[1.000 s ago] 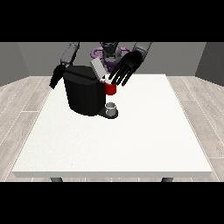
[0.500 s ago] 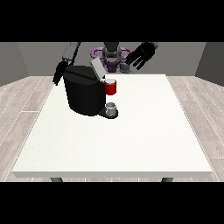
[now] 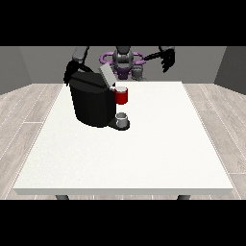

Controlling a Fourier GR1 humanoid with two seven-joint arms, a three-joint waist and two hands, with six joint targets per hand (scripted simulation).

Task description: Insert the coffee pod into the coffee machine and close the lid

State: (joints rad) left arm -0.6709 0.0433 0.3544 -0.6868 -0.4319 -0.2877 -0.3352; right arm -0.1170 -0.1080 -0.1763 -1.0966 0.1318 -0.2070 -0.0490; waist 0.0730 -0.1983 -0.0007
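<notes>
Coffee machine (image 3: 92,103) is my landmark. I see the hand at the view's right (image 3: 168,59) raised with fingers relaxed, grasping nothing, well right of it. The hand at the view's left (image 3: 70,75) sits behind it; I cannot tell its fingers. At its front: a red thing at the machine (image 3: 121,96), a grey thing (image 3: 122,118) below, the lid (image 3: 106,75) tilted up.

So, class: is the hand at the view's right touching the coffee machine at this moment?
No. The hand at the view's right is raised near the table's far edge, well apart from the coffee machine, with bare table between them.
</notes>
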